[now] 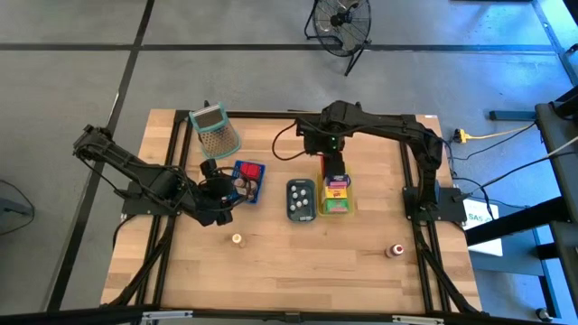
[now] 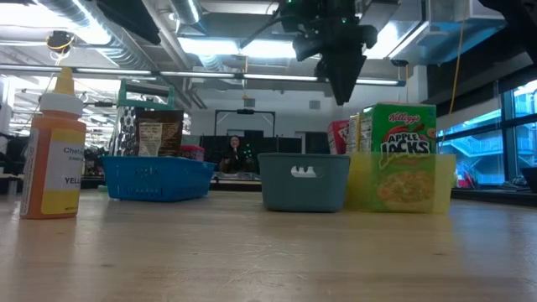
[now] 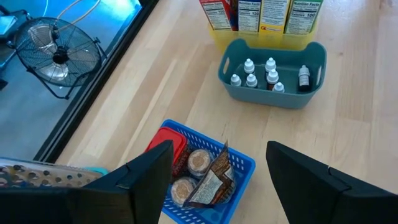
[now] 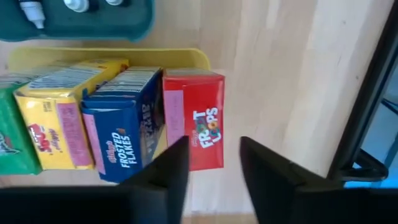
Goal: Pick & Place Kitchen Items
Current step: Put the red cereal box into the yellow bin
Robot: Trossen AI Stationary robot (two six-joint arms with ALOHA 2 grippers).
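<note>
On the desk (image 1: 298, 271), the yellow tray (image 4: 186, 57) at about 3 o'clock from centre holds four cereal cartons upright in a row, the red carton (image 4: 199, 118) at its 12 o'clock end. The right gripper (image 4: 211, 155) hovers just above that red carton, fingers partly apart and holding nothing. The left gripper (image 3: 217, 171) hangs over the blue basket (image 3: 239, 165) at 9 o'clock, fingers wide and empty.

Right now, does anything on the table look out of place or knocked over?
Mostly tidy. Two small items sit loose on the bare wood, outside any tray: a small pale piece and a red-capped bottle. The grater stands upright by the blue tray. No spills or damage show.
</note>
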